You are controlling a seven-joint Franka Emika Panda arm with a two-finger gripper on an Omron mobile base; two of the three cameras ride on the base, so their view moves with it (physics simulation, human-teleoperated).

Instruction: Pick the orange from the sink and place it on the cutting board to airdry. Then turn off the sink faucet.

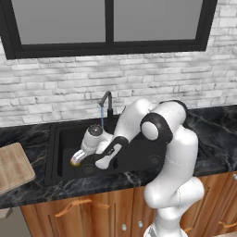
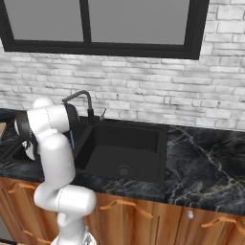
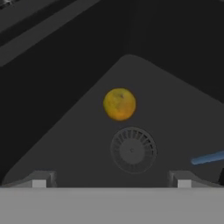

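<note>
Gripper [image 3: 111, 181] fingers spread wide, hovering inside wide black sink [image 1: 60, 139]. Small round yellow-orange fruit [image 3: 119, 104] lies ahead, just beside round metal drain [image 3: 133, 150], untouched.

orange [image 3: 119, 104] in sink [image 3: 183, 113], beside drain [image 3: 133, 150].

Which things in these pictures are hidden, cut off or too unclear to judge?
- Cutting board: the left base view's left edge cuts it off.
- Orange: in the left base view the robot's hand covers part of it; the hand view shows it whole, beside the drain.
- Left basin of the sink: in the right base view the arm hides most of it.
- Pincer: open; the fingertips show low in the hand view.
- Faucet lever: too small to read its position.
</note>
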